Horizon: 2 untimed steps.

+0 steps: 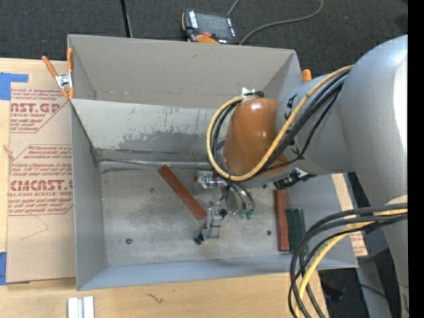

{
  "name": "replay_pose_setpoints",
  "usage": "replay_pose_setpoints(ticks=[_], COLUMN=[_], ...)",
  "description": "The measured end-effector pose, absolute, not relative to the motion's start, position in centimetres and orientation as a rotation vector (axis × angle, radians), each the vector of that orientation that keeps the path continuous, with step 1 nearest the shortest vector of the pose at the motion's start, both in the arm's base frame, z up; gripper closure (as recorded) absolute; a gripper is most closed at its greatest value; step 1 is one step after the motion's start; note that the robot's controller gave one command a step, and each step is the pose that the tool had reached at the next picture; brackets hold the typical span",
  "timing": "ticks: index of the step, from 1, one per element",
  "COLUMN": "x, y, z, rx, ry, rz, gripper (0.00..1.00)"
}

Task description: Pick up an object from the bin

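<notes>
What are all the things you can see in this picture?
bin: one, grey metal, middle of the view
slanted stick: one, reddish brown, flat on the bin floor, just left of the gripper
upright bar: one, reddish brown, along the bin's right side
dark block: one, blackish green, beside that bar
black box: one, with orange trim, on the floor beyond the bin
gripper: one, metal, low over the bin floor
orange cover: one, above the gripper
cables: several, yellow and black, looped round the cover
arm: one, pale grey, right
</notes>
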<state>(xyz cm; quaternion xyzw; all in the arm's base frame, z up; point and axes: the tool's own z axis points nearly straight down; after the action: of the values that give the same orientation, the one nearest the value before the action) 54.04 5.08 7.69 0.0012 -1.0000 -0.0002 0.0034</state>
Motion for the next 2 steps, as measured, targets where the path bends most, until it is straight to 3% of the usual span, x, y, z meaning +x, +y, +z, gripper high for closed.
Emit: replay_pose_setpoints(ticks=[1, 2], x=[54.26, 54.26], y=[5.16, 5.16], z=[8.11, 8.11], rx=[0.005, 0.004], ry=[-3.142, -3.142], rz=[-0.002, -0.003], gripper=[1.0, 0.0])
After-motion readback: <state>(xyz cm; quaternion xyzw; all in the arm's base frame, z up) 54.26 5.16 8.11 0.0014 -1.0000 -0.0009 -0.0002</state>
